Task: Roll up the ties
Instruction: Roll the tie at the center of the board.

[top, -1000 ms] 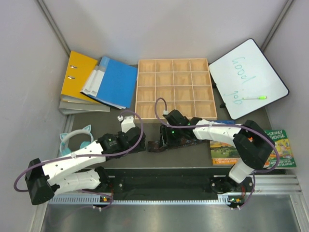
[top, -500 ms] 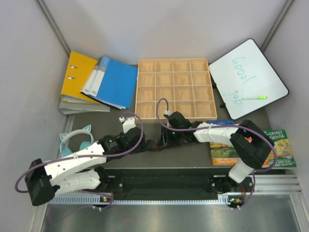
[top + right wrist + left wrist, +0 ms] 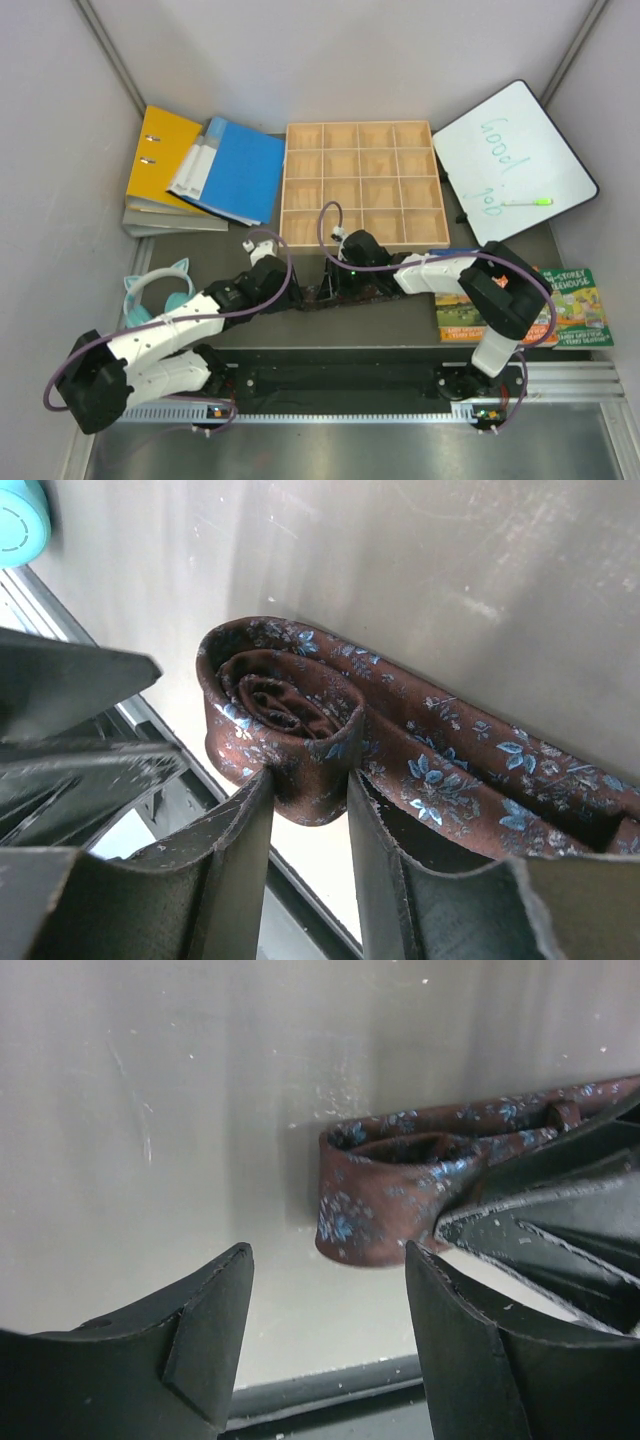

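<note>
Maroon-brown fabric with a small blue floral print: one tie (image 3: pixel 300 710) lay on the grey table (image 3: pixel 400 325), between the two arms and just in front of the wooden compartment tray (image 3: pixel 358 124). One end was wound into a loose coil of a few turns, standing on its edge. The unrolled length ran flat away from the coil, under the right arm.

Right gripper (image 3: pixel 310 780): fingers clamped on the lower wall of the coil, fabric bunched between the pads.

Left gripper (image 3: pixel 328 1260): fingers apart with nothing between them, low over the table and pointed at the coil from its open side. Near the coil, not touching it. Its dark fingers sat just beside the right gripper's.

Around the work area: a yellow binder (image 3: pixel 160 150) and a blue folder (image 3: pixel 235 165) stacked at the far left. A whiteboard (image 3: pixel 515 160) with a green marker (image 3: pixel 527 201) on it stood at the far right. A teal cat-ear headset (image 3: pixel 155 285) lay beside the left arm. A picture book (image 3: pixel 575 305) lay partly under the right arm.
</note>
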Controlling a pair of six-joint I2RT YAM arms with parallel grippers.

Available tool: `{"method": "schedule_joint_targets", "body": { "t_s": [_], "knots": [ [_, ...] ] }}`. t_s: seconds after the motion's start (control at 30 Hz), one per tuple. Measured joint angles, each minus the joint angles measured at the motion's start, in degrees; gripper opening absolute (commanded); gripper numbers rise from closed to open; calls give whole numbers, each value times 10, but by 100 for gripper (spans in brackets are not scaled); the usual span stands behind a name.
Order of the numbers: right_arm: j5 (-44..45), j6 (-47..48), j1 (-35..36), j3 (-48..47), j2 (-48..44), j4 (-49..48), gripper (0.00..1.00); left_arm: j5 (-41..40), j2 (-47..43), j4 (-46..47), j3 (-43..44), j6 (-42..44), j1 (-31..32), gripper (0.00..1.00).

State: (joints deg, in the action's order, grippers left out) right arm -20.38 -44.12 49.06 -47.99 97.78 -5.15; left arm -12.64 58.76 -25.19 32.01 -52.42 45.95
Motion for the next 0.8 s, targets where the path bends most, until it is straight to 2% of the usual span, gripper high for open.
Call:
{"method": "schedule_joint_targets", "body": {
  "t_s": [0.5, 0.73, 0.8],
  "knots": [
    [-3, -1, -6, 0, 13, -10, 36, 55, 76, 124, -30, 29, -29, 57],
    [8, -1, -9, 0, 15, -6, 39, 68, 93, 167, -41, 22, -35, 45],
    [11, -4, -9, 0, 16, -4, 40, 73, 94, 170, -42, 13, -37, 38]
  ]
}}
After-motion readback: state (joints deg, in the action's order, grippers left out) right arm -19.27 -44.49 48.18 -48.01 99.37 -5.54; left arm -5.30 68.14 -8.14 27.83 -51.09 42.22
